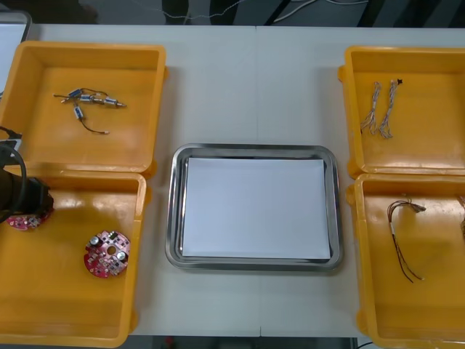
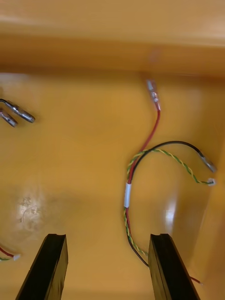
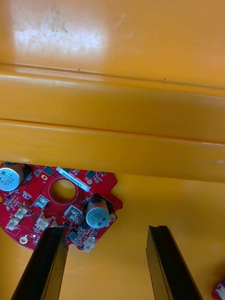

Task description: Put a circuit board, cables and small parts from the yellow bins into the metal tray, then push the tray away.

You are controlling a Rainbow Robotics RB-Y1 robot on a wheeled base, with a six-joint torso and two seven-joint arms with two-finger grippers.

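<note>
The left gripper (image 3: 107,229), released, hung over a round red circuit board (image 3: 61,208) in a yellow plastic bin (image 1: 65,305). The right gripper (image 2: 108,236), also released, hovered over a red-and-yellow cable (image 2: 129,187). A white-lined metal tray (image 1: 254,150) lay between the bins.

The left arm (image 1: 20,195) shows at the front view's left edge, bent low. The left gripper (image 3: 105,265) has its fingers (image 3: 44,267) wide apart. The right gripper (image 2: 108,267) is spread just as wide.
</note>
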